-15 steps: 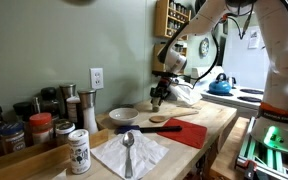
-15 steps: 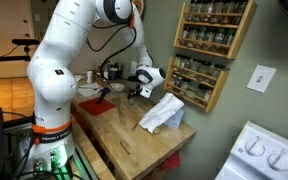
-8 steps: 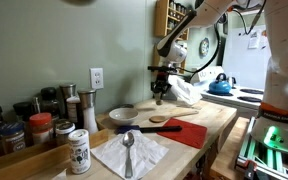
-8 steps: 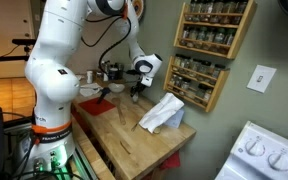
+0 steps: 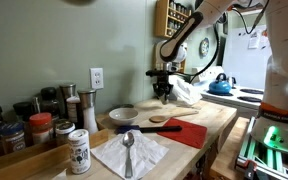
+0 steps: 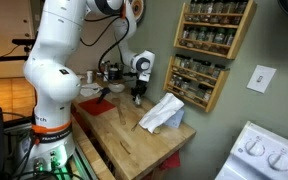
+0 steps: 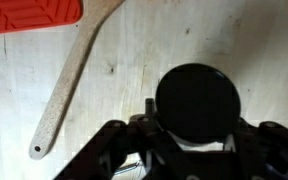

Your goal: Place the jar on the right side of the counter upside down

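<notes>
My gripper [image 7: 196, 122] is shut on the jar [image 7: 196, 98]. In the wrist view the jar shows as a dark round end with a pale strip of its body below it, between the fingers. In both exterior views the gripper [image 5: 164, 94] [image 6: 137, 94] points straight down and hangs a little above the light-wood counter [image 5: 220, 120] [image 6: 134, 140], near the wall. The jar is small and mostly hidden by the fingers there. I cannot tell which end of the jar faces down.
A wooden spoon [image 7: 69, 85] and a red mat [image 7: 34, 14] lie on the counter beside the gripper. A white cloth [image 6: 164, 112], a bowl [image 5: 122, 115], a napkin with a metal spoon [image 5: 130, 150], a white-labelled shaker [image 5: 79, 150] and spice jars [image 5: 39, 128] stand around. A spice rack [image 6: 209, 50] hangs on the wall.
The gripper has twisted about its own axis while pointing straight down, with the jar still in it, and has shifted slightly toward the wall.
</notes>
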Robot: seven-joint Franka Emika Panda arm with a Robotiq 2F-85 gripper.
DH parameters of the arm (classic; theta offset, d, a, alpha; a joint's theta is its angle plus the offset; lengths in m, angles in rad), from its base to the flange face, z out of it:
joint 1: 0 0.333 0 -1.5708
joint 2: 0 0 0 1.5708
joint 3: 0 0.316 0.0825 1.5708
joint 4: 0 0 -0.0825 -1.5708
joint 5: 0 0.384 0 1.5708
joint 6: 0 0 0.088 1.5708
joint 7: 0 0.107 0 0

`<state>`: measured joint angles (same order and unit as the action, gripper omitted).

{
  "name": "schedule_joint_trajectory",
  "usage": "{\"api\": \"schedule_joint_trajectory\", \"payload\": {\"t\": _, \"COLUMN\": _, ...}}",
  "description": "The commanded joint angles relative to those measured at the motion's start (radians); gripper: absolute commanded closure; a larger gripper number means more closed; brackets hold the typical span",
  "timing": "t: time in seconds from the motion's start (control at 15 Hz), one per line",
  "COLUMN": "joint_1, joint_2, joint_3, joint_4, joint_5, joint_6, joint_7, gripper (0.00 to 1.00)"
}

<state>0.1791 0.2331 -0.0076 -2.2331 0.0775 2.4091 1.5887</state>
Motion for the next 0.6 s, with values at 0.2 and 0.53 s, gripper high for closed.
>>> {"api": "schedule_joint_trajectory", "payload": {"t": 0.2, "joint_1": 0.047, "joint_2": 0.034, "joint_3": -0.01, "joint_4": 0.004, "joint_5": -0.222, "joint_6": 0.023, "joint_7": 0.234, "gripper": 0.73}}
{"api": "schedule_joint_trajectory", "payload": {"t": 0.53, "joint_1": 0.084, "joint_2": 0.09, "joint_3": -0.023, "joint_4": 0.026, "joint_5": -0.404, "joint_6": 0.018, "joint_7": 0.366, "gripper": 0.73}}
